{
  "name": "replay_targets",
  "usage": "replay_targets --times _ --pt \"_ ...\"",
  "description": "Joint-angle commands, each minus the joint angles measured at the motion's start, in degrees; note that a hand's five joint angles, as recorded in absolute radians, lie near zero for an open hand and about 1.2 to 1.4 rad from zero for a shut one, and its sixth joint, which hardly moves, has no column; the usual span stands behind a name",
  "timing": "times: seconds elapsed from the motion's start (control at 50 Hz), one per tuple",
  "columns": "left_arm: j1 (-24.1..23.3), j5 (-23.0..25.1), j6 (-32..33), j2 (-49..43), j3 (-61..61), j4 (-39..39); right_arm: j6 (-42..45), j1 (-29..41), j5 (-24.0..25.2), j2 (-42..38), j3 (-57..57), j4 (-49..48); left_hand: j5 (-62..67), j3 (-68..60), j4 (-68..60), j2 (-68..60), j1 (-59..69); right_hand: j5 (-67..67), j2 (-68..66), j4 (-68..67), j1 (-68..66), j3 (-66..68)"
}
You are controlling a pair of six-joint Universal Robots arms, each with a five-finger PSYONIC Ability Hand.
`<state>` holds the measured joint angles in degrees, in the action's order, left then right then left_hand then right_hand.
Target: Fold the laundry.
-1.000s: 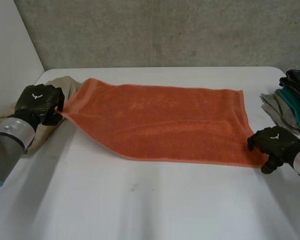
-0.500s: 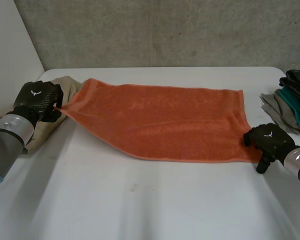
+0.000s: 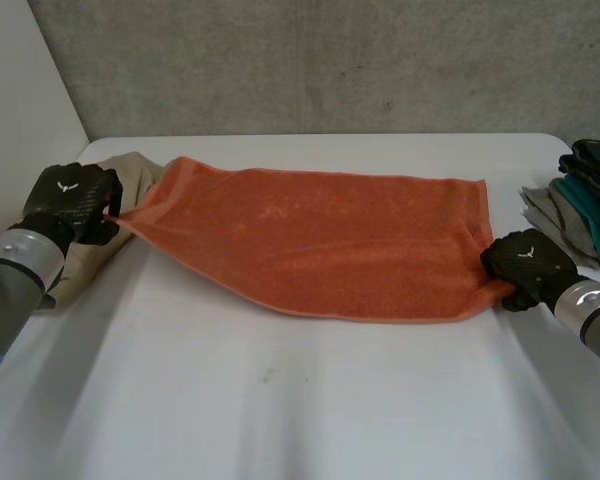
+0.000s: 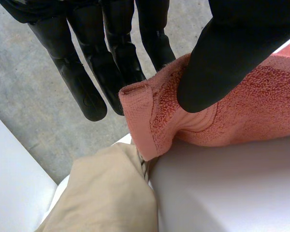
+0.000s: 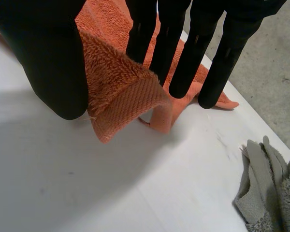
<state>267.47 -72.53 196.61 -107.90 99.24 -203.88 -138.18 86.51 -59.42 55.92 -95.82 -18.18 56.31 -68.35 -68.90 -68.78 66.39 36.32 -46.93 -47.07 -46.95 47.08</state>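
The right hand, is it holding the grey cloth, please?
No, the right hand pinches a corner of the orange towel; the grey cloth lies apart.

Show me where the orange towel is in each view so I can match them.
Head view: the orange towel lies spread on the white table between the left robot hand and right robot hand.
Left wrist view: a towel corner is pinched by the left robot hand, beside a beige cloth.
Right wrist view: another corner is pinched by the right robot hand.
Shared landmark: the white table.
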Motion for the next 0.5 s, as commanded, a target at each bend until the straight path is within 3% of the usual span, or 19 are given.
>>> replay_targets --times 0.02,0.04,0.16,0.22,0.38,0.5 --pt "-0.2 0.3 0.0 0.1 0.2 0.2 -0.2 0.1 -0.3 0.4 0.5 -0.3 13.7 -11.7 -11.1 -11.2 13.6 22.7 -22.1 -21.9 -22.0 21.9" --pt "-0.3 0.4 0.1 0.1 0.3 0.4 -0.2 0.1 -0.3 0.9 0.5 -0.4 13.7 -11.7 -11.1 -11.2 13.6 33.6 -33.0 -32.8 -32.9 32.8" --pt "0.0 1.1 0.6 1.9 1.1 4.2 -0.2 0.0 -1.1 5.2 0.3 1.6 13.7 -11.7 -11.1 -11.2 13.6 33.7 -33.1 -32.9 -33.1 32.9" --pt "0.4 2.7 2.4 5.4 2.2 9.6 0.4 -0.6 -1.8 8.8 0.2 6.5 13.7 -11.7 -11.1 -11.2 13.6 33.7 -33.1 -32.9 -33.1 32.9" --pt "6.5 7.0 16.2 14.0 5.0 34.6 10.5 -4.2 -6.1 13.6 2.0 28.8 13.7 -11.7 -11.1 -11.2 13.6 33.7 -33.1 -32.9 -33.1 32.9" --pt "13.5 13.0 31.4 19.8 8.3 56.2 22.5 -8.0 -11.6 15.0 2.7 54.7 13.7 -11.7 -11.1 -11.2 13.6 33.7 -33.1 -32.9 -33.1 32.9"
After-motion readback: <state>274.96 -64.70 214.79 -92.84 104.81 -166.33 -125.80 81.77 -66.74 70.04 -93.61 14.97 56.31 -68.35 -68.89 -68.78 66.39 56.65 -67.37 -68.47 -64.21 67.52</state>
